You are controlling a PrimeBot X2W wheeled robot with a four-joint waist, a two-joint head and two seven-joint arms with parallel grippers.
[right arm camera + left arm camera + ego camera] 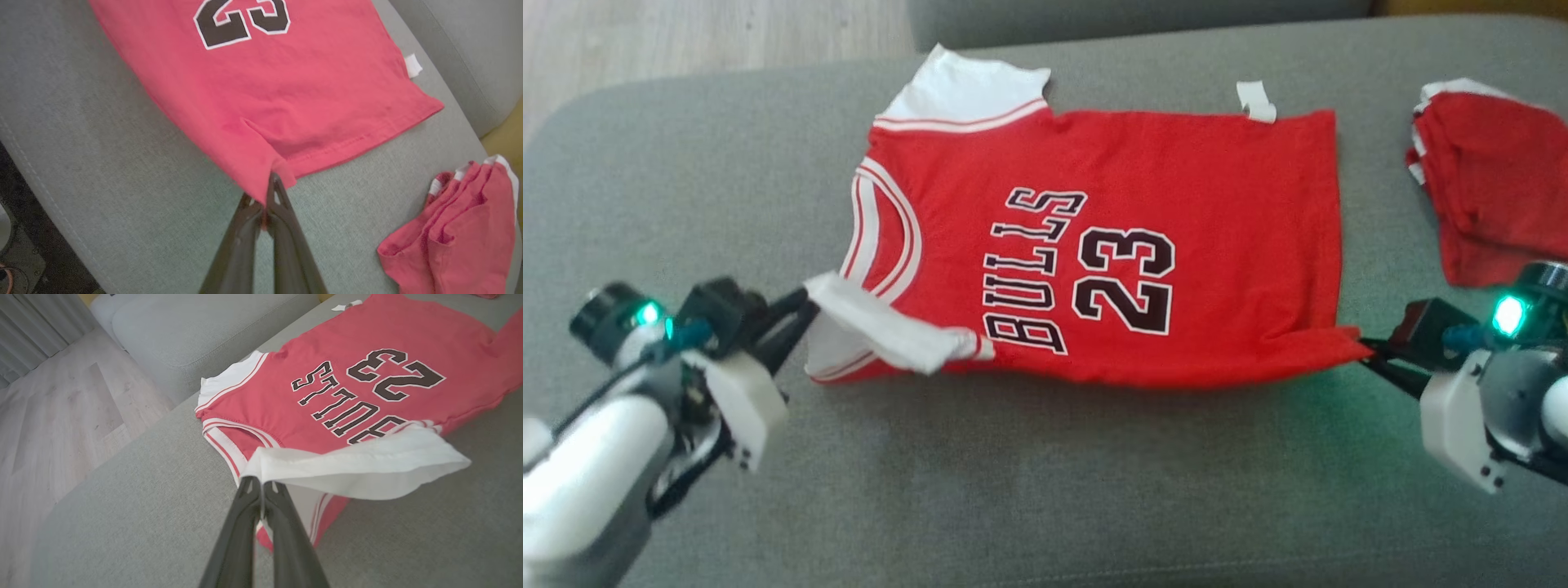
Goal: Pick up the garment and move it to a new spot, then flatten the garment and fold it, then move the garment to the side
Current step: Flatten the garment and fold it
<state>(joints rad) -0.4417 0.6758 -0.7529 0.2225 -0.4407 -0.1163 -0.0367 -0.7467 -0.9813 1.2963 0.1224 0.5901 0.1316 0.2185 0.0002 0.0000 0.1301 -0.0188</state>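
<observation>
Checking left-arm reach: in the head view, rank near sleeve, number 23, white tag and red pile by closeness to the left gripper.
1. Near sleeve, pinched in the left gripper.
2. Number 23, middle of the shirt.
3. White tag, far edge.
4. Red pile, far right.

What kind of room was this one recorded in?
Most likely a home living room: the red jersey lies on a grey upholstered sofa seat, a second grey cushion sits beyond it, and pale wood-look flooring and grey curtains show in the left wrist view.
</observation>
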